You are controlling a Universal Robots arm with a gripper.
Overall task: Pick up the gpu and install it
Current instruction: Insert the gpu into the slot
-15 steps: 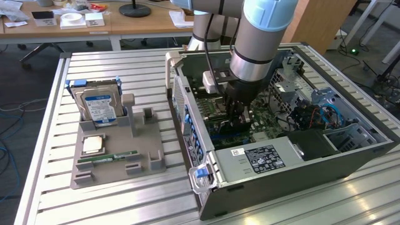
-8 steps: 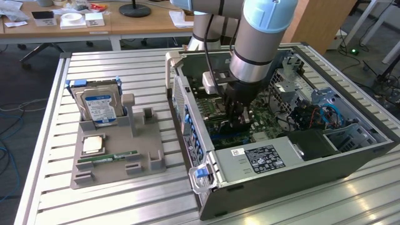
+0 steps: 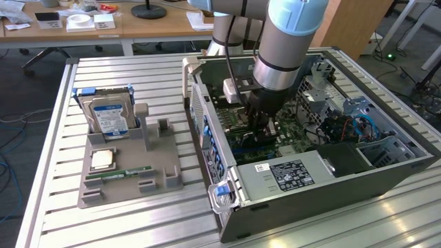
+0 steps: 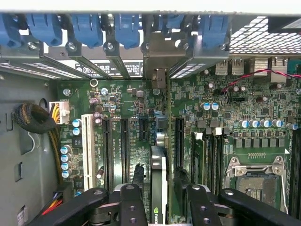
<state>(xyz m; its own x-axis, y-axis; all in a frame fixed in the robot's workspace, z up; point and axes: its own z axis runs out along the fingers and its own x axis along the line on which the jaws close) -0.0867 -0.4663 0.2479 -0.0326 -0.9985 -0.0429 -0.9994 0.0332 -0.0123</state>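
Observation:
The gpu (image 4: 159,181) stands on edge on the green motherboard (image 4: 127,103) inside the open computer case (image 3: 324,181). I see it edge-on, with its silver end bracket (image 4: 157,63) up against the case's rear slot wall. My gripper (image 4: 159,176) straddles the card. One dark finger (image 4: 138,173) is on one side and the other finger (image 4: 181,176) on the opposite side, each with a small gap to the card, so the jaws are open. In the exterior view my gripper (image 3: 264,129) reaches straight down into the case over the motherboard.
Blue slot latches (image 4: 84,28) line the rear wall. Near the card are black slots, a white slot (image 4: 87,143), the CPU socket (image 4: 256,181) and a cable bundle (image 4: 33,117). On the exterior view's left, a grey holder (image 3: 131,178) carries a hard drive (image 3: 110,116) and a RAM stick (image 3: 127,172).

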